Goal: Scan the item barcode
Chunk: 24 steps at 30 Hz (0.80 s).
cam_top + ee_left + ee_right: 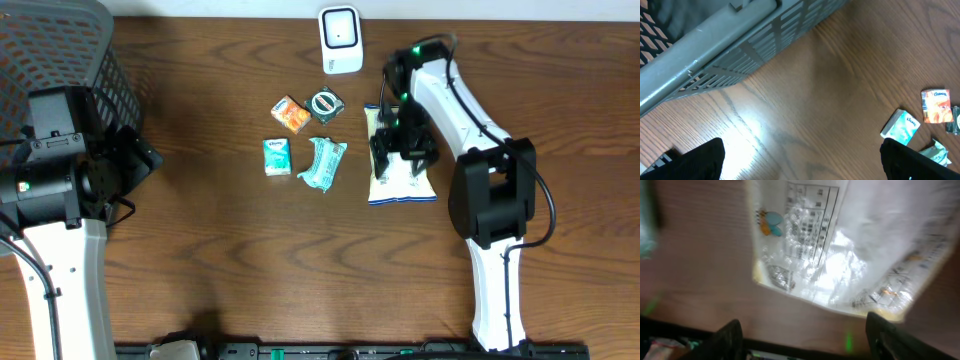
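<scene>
None of the scanning is showing as done: you are hovering the right fingers (727, 340), spread and gripping nothing, over the snack bag (405, 186) lying centre-right on the tabletop (220, 260), below the scanner (340, 40), left fingers (695, 160) gaping idle.

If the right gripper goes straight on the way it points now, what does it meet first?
Probably the white plastic bag, which lies directly ahead of the right gripper; depth is unclear.

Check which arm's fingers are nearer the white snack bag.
Right. The right fingers hang open directly over the white snack bag; the left fingers are far off across the table, beside the grey basket.
</scene>
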### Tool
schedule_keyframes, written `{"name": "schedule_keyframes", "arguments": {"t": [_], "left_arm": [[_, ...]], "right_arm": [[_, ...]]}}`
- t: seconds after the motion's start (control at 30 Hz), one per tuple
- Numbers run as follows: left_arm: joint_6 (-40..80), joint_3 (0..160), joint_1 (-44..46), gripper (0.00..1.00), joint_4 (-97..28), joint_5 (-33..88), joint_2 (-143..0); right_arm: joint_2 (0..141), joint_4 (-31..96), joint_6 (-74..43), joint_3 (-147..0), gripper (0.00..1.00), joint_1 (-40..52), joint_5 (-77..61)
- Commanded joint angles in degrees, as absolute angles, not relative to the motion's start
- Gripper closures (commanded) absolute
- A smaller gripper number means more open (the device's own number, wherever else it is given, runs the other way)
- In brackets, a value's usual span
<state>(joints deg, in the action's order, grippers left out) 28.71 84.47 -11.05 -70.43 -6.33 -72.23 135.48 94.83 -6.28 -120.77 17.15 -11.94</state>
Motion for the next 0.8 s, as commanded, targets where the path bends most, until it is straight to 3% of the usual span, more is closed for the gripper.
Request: {"name": "schedule_keyframes", "arguments": {"t": [0.0, 0.3, 0.4, 0.77], "left_arm": [[29.3, 84.6, -11.2, 0.02, -70.5, -6.5, -72.2], [29.3, 84.6, -11.2, 0.02, -70.5, -6.5, -72.2], [29.3, 84.6, -11.2, 0.02, -70.5, -6.5, -72.2], [29.3, 84.6, -11.2, 0.02, -70.5, -6.5, -72.2]], "right_arm": [[135.3, 95.2, -6.9, -123.9, 0.2, 17.3, -9.6], [135.3, 92.3, -9.4, -120.3, 0.11, 17.4, -3.6], [135.3, 90.2, -9.9, -118.1, 0.01, 17.4, -3.6], [135.3, 85.7, -13.7, -113.7, 0.01, 17.3, -3.6]]}}
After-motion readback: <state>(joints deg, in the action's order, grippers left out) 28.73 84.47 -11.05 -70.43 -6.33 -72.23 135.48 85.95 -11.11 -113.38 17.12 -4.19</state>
